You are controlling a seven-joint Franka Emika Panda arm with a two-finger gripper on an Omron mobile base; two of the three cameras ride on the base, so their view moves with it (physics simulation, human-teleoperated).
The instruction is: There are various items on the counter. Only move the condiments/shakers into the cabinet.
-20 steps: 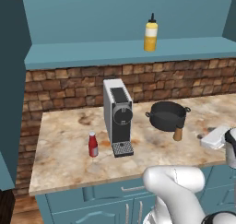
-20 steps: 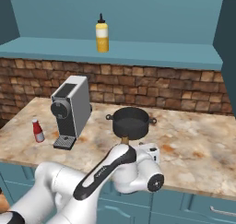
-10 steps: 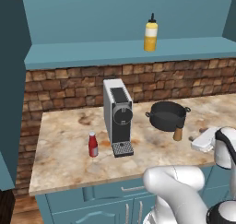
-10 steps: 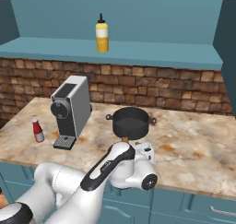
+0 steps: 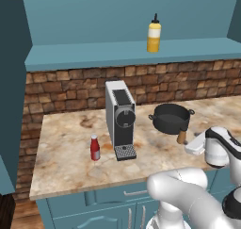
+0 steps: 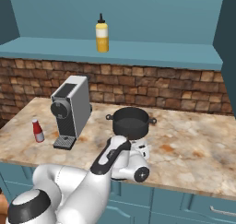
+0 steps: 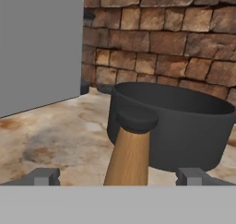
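Brown wood with a dark cap, the shaker (image 7: 130, 147) stands upright at bottom centre of the hand view, its long axis vertical and the cap pointing up, just in front of the black pot (image 7: 175, 126). The gripper (image 7: 119, 176) has its fingertips (image 7: 42, 176) spread wide, one to each side of the shaker's lower body, not touching it. In the left base view the shaker (image 5: 181, 136) sits at centre right on the marbled counter (image 5: 66, 152), beside the pot. The yellow squeeze bottle (image 5: 153, 34) stands upright on the cabinet (image 5: 94, 53) ledge at upper centre; the red ketchup bottle (image 5: 95, 148) stands left of the coffee machine (image 5: 120, 119).
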